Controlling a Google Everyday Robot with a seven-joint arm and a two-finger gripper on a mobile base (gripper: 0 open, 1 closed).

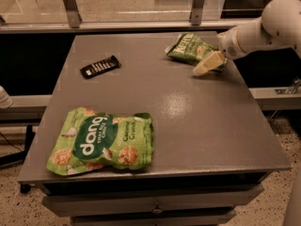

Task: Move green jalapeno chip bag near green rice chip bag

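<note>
**Tool at the far bag, big bag at the front**

The tool [207,66] sits low over the far right part of the desk [188,121], touching the right edge of the small dark green chip bag [188,48]. I cannot tell whether it grasps the bag or is released. The white arm [263,27] reaches in from the right. The big lime-green bag [101,142] lies flat at the front left corner, well apart from the small one. A flat black bar [99,66] lies at the far left.
</note>
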